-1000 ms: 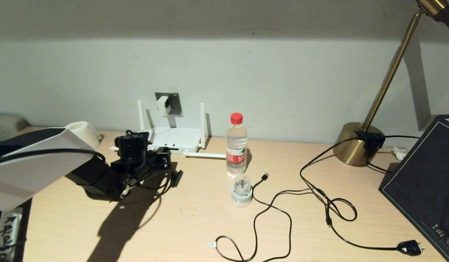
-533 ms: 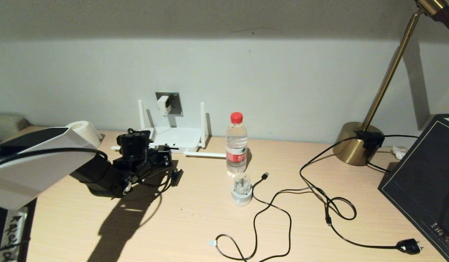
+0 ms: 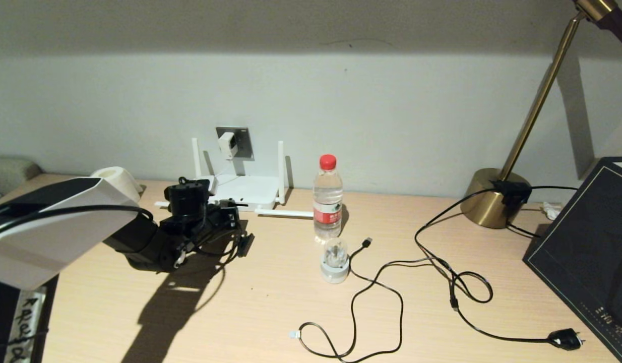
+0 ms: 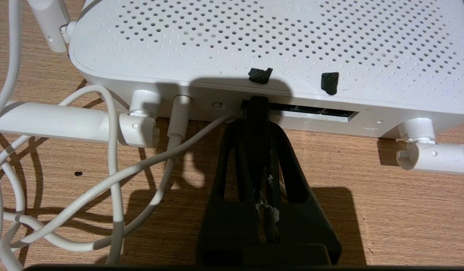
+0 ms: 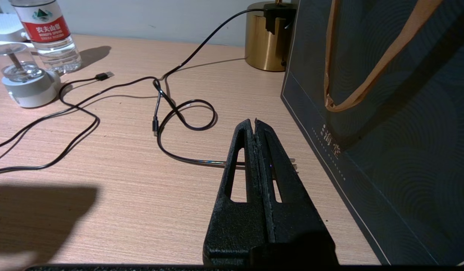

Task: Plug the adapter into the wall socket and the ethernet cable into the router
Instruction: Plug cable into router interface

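Since a second ago the left gripper (image 3: 229, 214) has crept a little farther toward the router (image 3: 243, 191). Its fingers (image 4: 256, 124) are pressed together on a dark connector whose tip sits at the port strip on the router's near face. I take it for the ethernet cable's (image 3: 225, 247) end, but the fingers hide most of it. Black cable loops hang around the wrist.

Just left of that port a white cord (image 4: 104, 177) is plugged in and sprawls in loops on the desk (image 3: 270, 312), close to the fingers. Two antennas (image 4: 66, 122) lie folded flat along the near edge, one on each side of the gripper.

Only the head view shows the wall socket: the adapter (image 3: 226, 143) is seated in the socket (image 3: 235, 142) above the router. To the right stand a water bottle (image 3: 327, 199) and a small domed gadget (image 3: 334, 262), with thin black cables (image 3: 376, 297) strewn on the desk and a brass lamp (image 3: 495, 199) far right.

The right wrist view alone shows the right gripper (image 5: 254, 124), jaws pressed together and empty, low over the desk beside a dark paper bag (image 5: 386, 131).
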Robot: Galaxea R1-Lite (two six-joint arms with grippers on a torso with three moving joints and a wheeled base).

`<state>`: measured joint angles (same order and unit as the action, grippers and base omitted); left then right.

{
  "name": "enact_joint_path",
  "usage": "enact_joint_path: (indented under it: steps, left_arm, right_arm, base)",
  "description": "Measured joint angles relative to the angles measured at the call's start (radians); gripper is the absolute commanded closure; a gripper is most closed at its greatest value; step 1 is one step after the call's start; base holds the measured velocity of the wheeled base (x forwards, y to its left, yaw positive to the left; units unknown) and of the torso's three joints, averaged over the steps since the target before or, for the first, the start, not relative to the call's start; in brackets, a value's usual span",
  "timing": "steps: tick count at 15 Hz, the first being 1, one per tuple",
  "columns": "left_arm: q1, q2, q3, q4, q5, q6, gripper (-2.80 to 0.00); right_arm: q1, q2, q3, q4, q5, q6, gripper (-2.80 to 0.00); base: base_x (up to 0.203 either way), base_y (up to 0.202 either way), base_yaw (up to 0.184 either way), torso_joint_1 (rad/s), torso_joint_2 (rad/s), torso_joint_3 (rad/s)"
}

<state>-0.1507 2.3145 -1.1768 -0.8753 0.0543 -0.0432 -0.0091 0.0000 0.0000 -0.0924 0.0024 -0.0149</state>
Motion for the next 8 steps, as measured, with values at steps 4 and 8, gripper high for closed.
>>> enact_joint_path:
  steps: [4, 8]
  left_arm:
    - [-0.011, -0.006, 0.033, -0.022, -0.015, 0.011, 0.0]
    - [-0.026, -0.014, 0.083, -0.091, -0.022, 0.016, 0.0]
  right_arm:
    - [0.0, 0.0, 0.0, 0.0, 0.0, 0.0, 0.0]
    - [0.0, 0.0, 0.0, 0.0, 0.0, 0.0, 0.0]
  base:
    - [0.0, 0.0, 0.0, 0.0, 0.0, 0.0]
    - [0.0, 0.0, 0.0, 0.0, 0.0, 0.0]
